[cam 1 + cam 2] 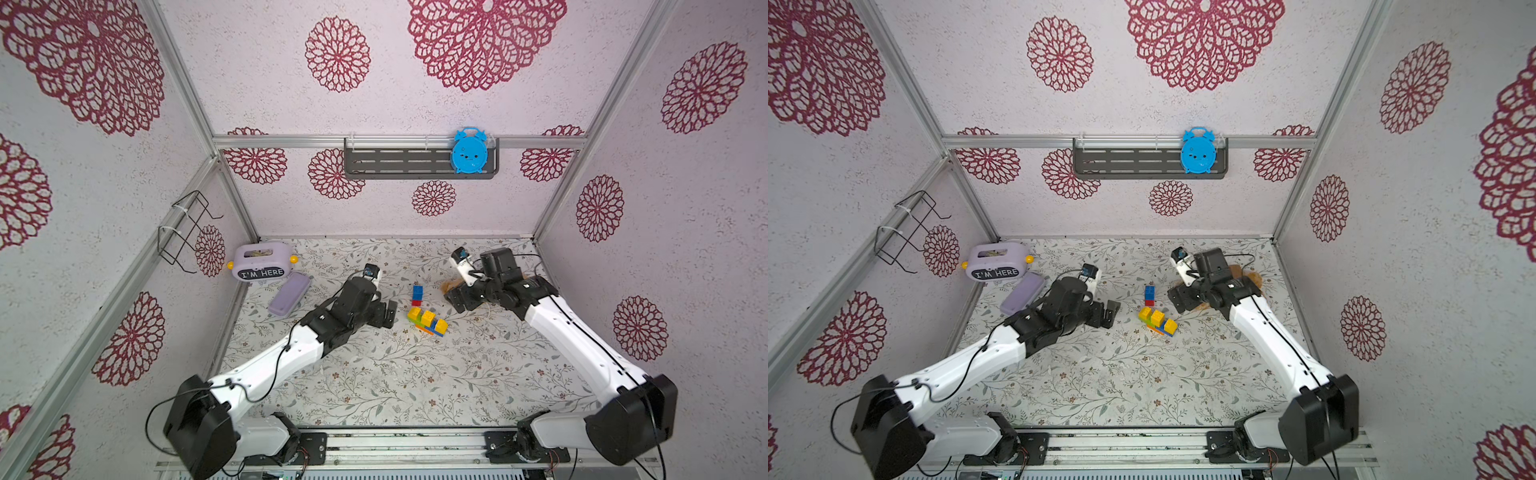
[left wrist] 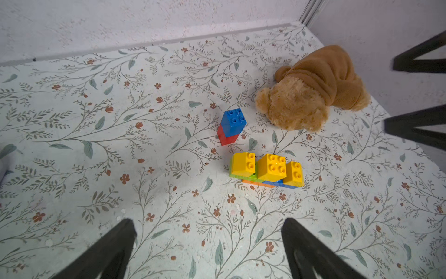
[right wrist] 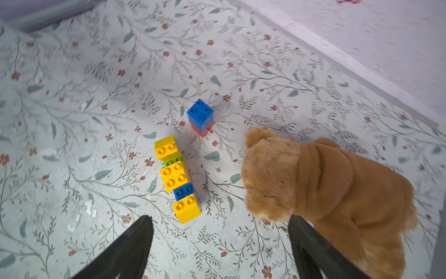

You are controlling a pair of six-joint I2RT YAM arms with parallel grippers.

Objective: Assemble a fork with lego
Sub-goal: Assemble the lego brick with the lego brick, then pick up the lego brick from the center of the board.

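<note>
Worktop [image 1: 374,374] centre in both top views carries a blue-on-red stack [image 1: 417,294], standing upright, and just in front of it, across a narrow gap, a pronged crosspiece [image 1: 428,321] of three yellow bricks on a green, orange and blue base. The left end effector [image 1: 387,315] sits near the bricks on the left arm's side, jaws spread and empty. The right end effector [image 1: 455,300] is on their other side, above a brown plush toy [image 1: 450,286], jaws parted with nothing between them. From the left wrist, the blue-on-red stack [image 2: 231,126] and pronged crosspiece [image 2: 266,170] lie ahead of the wide-set fingers [image 2: 115,248], not between them, with the brown plush toy [image 2: 311,89] beyond. From the right wrist, stack [image 3: 200,116] and crosspiece [image 3: 177,178] lie ahead of the open fingers [image 3: 130,246], and the toy [image 3: 325,183] overlaps one finger in view
</note>
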